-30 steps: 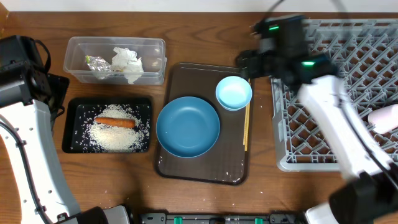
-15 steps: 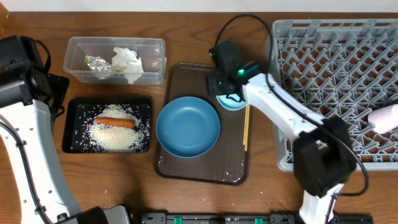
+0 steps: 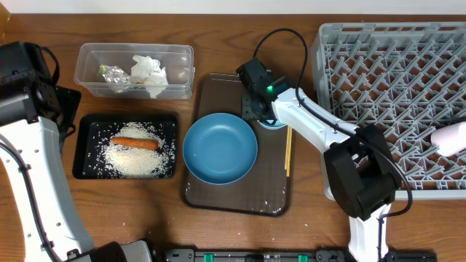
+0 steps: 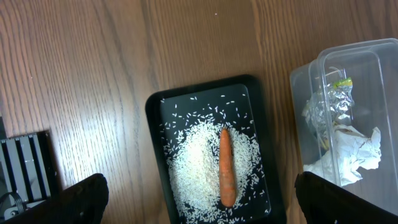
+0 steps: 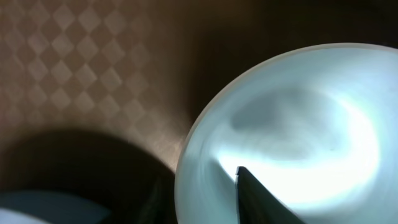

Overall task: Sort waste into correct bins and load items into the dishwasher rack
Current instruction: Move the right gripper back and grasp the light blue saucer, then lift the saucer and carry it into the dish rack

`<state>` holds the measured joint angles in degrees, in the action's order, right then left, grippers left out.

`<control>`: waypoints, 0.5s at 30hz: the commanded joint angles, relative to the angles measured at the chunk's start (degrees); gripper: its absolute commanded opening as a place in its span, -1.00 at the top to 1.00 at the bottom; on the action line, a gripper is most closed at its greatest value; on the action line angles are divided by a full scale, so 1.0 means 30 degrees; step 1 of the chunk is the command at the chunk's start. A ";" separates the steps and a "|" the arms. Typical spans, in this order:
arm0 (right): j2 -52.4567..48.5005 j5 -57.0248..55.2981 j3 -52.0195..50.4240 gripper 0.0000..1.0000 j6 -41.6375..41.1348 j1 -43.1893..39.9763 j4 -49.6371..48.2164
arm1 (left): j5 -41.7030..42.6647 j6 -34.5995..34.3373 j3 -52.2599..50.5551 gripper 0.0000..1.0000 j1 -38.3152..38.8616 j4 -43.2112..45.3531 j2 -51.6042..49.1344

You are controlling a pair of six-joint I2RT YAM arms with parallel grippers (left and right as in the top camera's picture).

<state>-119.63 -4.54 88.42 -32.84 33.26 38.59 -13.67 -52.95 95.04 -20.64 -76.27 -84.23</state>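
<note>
Right gripper (image 5: 199, 186) at small light-blue bowl (image 5: 298, 124) — jaws apart, astride its rim, left gripper (image 4: 199, 199) spread wide above black tray (image 4: 153, 124).

A brown wooden tabletop (image 3: 145, 211) fills nearly all of my overhead feed, its grain running left to right in long, darker streaks. At the far edge a pale strip (image 3: 182, 6) crosses the top of the view, and from my console I cannot tell whether it is wall or floor. The light is even and falls from above, leaving only short, soft shadows on the wood. My left wrist feed shows the same surface closer, warmer and redder in tone, with fine wavy grain and a dull sheen.
</note>
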 commanded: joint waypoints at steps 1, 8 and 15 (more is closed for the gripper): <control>-0.0342 -0.0481 0.0051 0.47 -0.0546 0.0364 -0.0102 | -0.0102 -0.0248 -0.0153 -0.97 -0.0095 -0.0073 0.0000; -0.0153 0.0838 0.0721 0.98 -0.0597 0.0328 -0.0284 | -0.0102 -0.0248 -0.0153 -0.96 -0.0095 -0.0073 0.0000; 0.1144 0.1421 0.4073 0.98 0.0874 -0.0437 0.1960 | -0.0102 -0.0248 -0.0153 -0.96 -0.0095 -0.0073 0.0000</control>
<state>-119.55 -1.39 95.96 -32.80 33.15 43.20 -13.67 -52.95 95.04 -20.62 -76.27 -84.23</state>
